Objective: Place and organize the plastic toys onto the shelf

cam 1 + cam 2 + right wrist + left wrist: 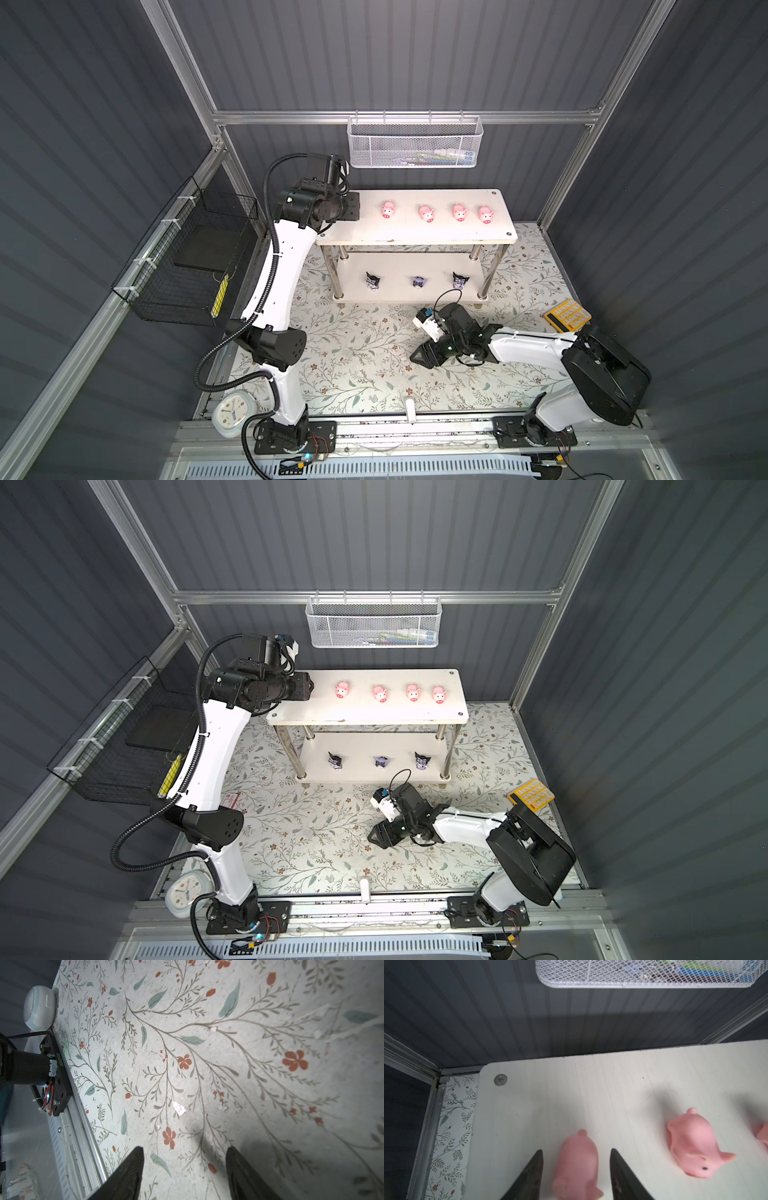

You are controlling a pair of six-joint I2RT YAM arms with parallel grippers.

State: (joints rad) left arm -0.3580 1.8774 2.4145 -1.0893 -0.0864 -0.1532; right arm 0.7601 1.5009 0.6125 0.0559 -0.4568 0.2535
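**A:** Left claw (pixel 576 1151) tips sit closest, in the left wrist view. The jaws are parted about halfway with a pig (pixel 578 1163) between them and a gap on both sides. It's not gripped.

**B:** Ok, big to small. Surface (pixel 353 353)?

**A:** Floral, no toys on it that I can see. Shelf (pixel 415 235) is at the back, two tiers.

**B:** Arms?

**A:** Left arm (pixel 289 257) reaches over the top board's left end and hides that pig in both top views. Right arm (pixel 528 345) lies low in front of the shelf. The right claw (pixel 186 1148) is half spread over bare surface with nothing in it. Kept clear, I'd say, so it doesn't crowd the left.

**B:** Toys?

**A:** Four more pigs (pixel 426 213) are in a spaced row on the top board, snouts to the front. The one at the claw sits at the row's left end, so it reads as the fifth slot filled. Three black-and-purple figures (pixel 419 281) line the lower board. They're sorted by kind, one tier each.

**B:** Progress?

**A:** Looks nearly done. The pull-back should go straight, or a fingertip could tip the pig.
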